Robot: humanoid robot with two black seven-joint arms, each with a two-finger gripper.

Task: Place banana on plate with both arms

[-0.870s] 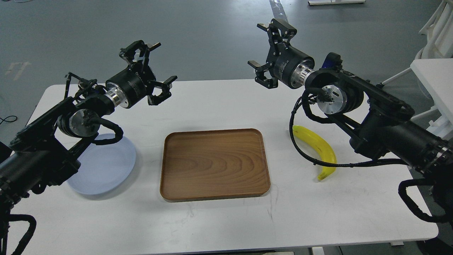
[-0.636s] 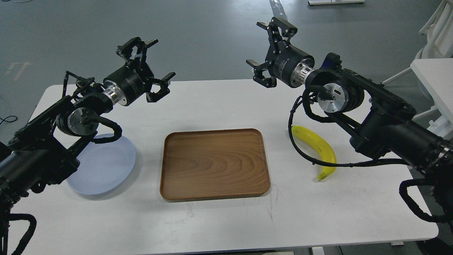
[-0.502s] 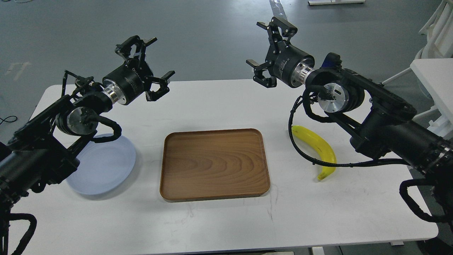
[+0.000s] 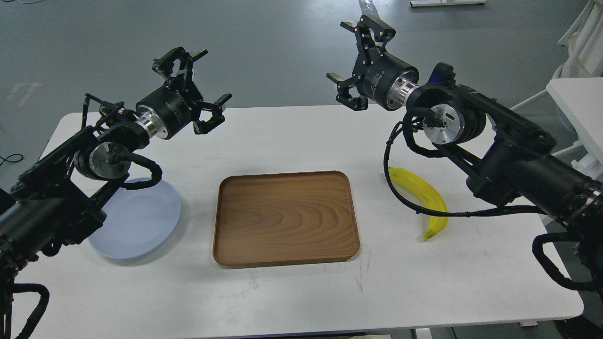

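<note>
The yellow banana (image 4: 426,197) lies on the white table (image 4: 301,292) right of the wooden tray, partly crossed by my right arm's black cable. The pale blue-grey plate (image 4: 141,221) lies at the left, its far left part hidden by my left arm. My left gripper (image 4: 200,82) is open and empty, raised above the table's far left part, well above and behind the plate. My right gripper (image 4: 353,59) is open and empty, raised over the table's far edge, well above and behind the banana.
A rectangular brown wooden tray (image 4: 285,219) lies empty in the middle of the table between plate and banana. A second white table (image 4: 579,108) and white furniture stand at the right edge. Grey floor lies beyond the table.
</note>
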